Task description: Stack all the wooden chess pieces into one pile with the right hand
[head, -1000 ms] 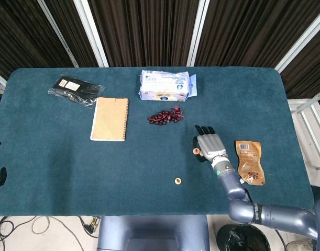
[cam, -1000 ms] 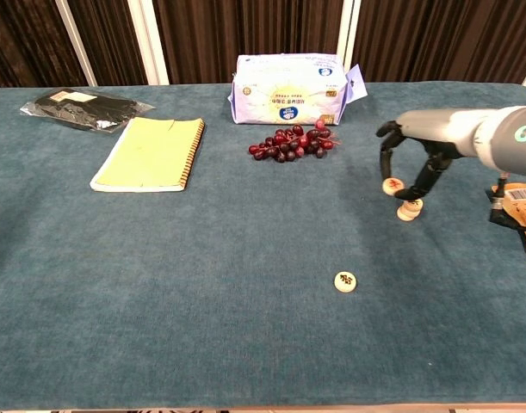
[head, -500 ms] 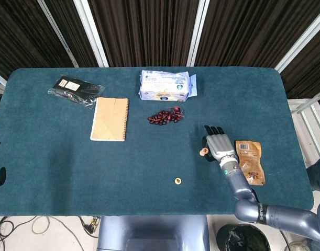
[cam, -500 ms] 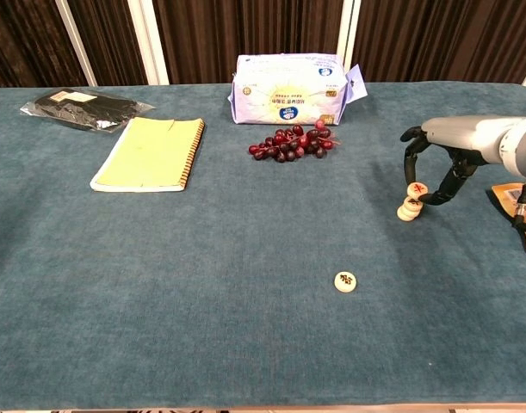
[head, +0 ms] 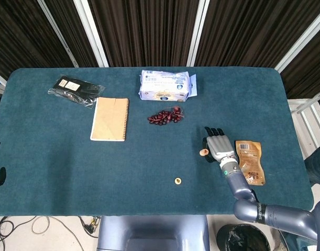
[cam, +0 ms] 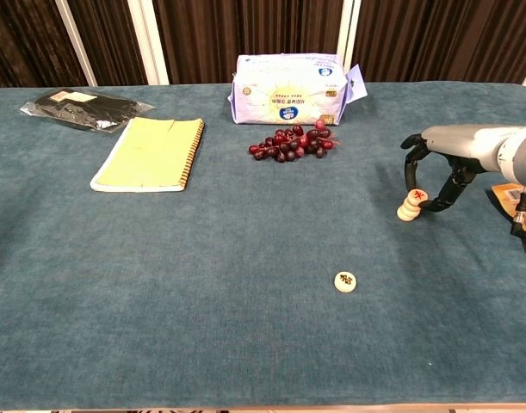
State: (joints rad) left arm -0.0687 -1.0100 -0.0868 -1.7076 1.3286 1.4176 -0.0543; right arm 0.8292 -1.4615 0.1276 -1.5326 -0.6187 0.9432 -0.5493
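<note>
- Right hand point(cam: 437, 170): arched over the blue table point(cam: 202, 258) with its fingers point(cam: 411, 163) curled downward around a small stack of chess pieces point(cam: 409, 206). The fingertips sit on either side of the top piece point(cam: 418, 198); whether they pinch it or merely touch it cannot be told.
- Top piece: a pale wooden disc with a red character, tilted, resting on the stack between the fingertips. In the head view it shows just beside the thumb side of the hand point(head: 219, 148).
- Loose chess piece point(cam: 345, 281): flat on the cloth, dark character up, well apart from the fingers, on the near side of them and toward the table's middle.
- Grapes point(cam: 290, 144): a dark red bunch beyond the fingers, toward the far edge.
- White packet point(cam: 287, 89): behind the grapes, farther from the fingers.
- Notebook point(cam: 152, 153) and black package point(cam: 83, 107): well apart, at the far left.
- Brown pouch point(head: 249, 161): just beside the hand's wrist side.
- Left hand: only its fingers visible, at the left edge of the head view.
</note>
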